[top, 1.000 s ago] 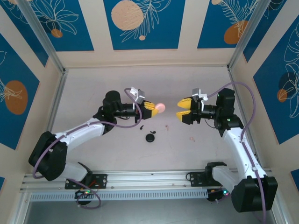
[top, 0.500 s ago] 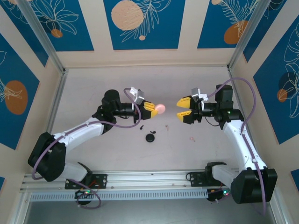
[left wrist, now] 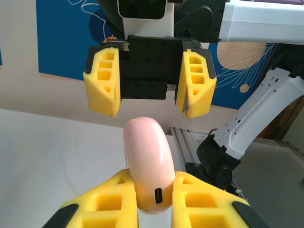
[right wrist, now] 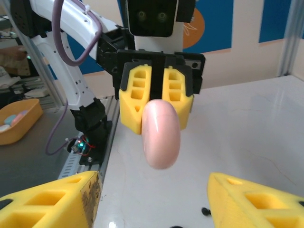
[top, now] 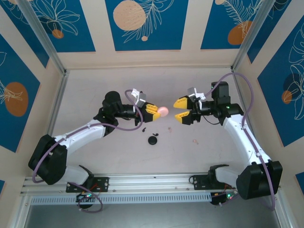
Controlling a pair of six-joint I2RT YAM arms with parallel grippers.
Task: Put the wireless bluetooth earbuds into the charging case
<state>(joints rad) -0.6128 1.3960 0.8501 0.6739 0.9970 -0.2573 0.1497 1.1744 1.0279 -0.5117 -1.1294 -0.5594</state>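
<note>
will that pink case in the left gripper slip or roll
Probably slippery: the pink case looks smooth and glossy, pinched only at its port end by the left gripper. Its rounded shell might roll if set down.

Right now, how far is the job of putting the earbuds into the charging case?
Done: the pink charging case is off the table, clamped in the left gripper. In hand: the right gripper, open, faces the case closely without touching it. Left: the case looks shut, and the pink earbuds and small black earbuds lie on the table, none inserted.
</note>
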